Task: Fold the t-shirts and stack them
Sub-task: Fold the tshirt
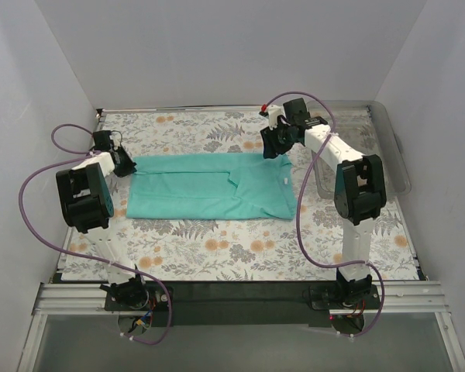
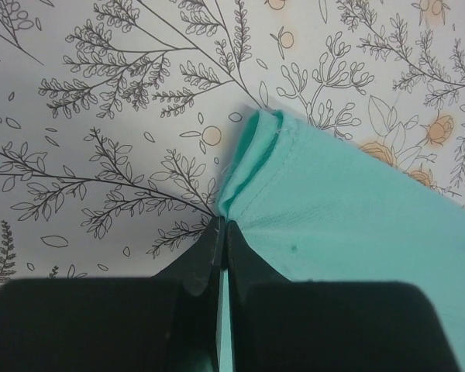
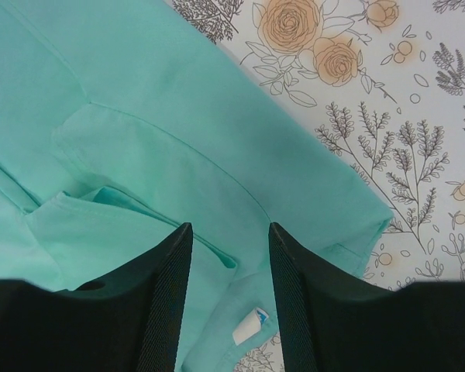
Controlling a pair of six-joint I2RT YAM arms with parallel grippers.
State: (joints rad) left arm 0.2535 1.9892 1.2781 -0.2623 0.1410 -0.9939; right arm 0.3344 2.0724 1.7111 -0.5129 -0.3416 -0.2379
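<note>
The teal-green t-shirt (image 1: 209, 186) lies partly folded on the floral table, long side left to right. My left gripper (image 1: 126, 163) is at its far left corner, shut on the bunched edge of the shirt (image 2: 252, 167); cloth shows between the pads. My right gripper (image 1: 275, 146) is above the shirt's far right corner, open and empty. In the right wrist view its fingers (image 3: 170, 287) straddle the shirt's neck area (image 3: 178, 170), with a small white label (image 3: 250, 324) between them.
A clear plastic bin (image 1: 387, 147) stands at the right edge of the table, behind the right arm. The floral tablecloth (image 1: 240, 248) shows in front of the shirt. White walls close in on the left, back and right.
</note>
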